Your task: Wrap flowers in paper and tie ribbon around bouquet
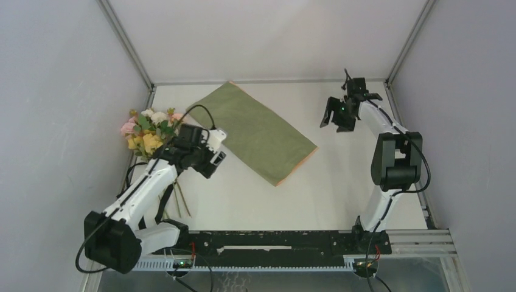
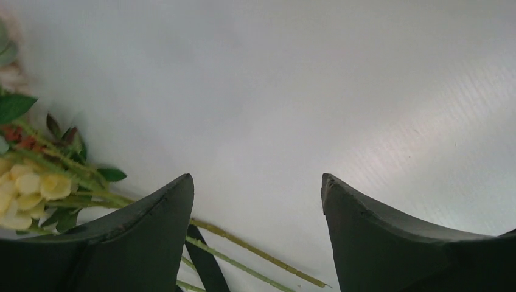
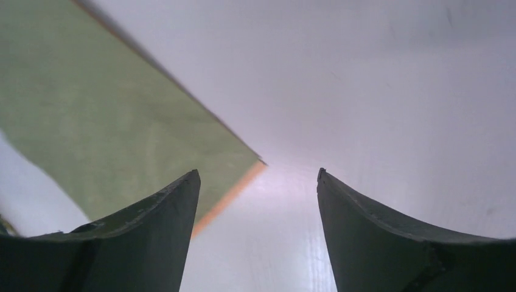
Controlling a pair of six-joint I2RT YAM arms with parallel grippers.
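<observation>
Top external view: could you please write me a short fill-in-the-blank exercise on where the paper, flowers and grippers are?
1. The paper lies with its ____ face up.
2. The flowers lie near the ____ edge of the table.
3. The left gripper and the right gripper are both ____, holding nothing.

Missing words: olive-green; left; open.

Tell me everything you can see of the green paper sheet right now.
The thin olive-green paper sheet lies flat and smooth on the white table, a long rectangle set diagonally, one corner pointing to the back wall. A peach-orange strip shows along its lower-right edge, seemingly its other face. It looks matte. The bunch of pink, white and yellow flowers lies apart, to its left. The right arm's open tool hovers off its right corner, not touching.
</observation>
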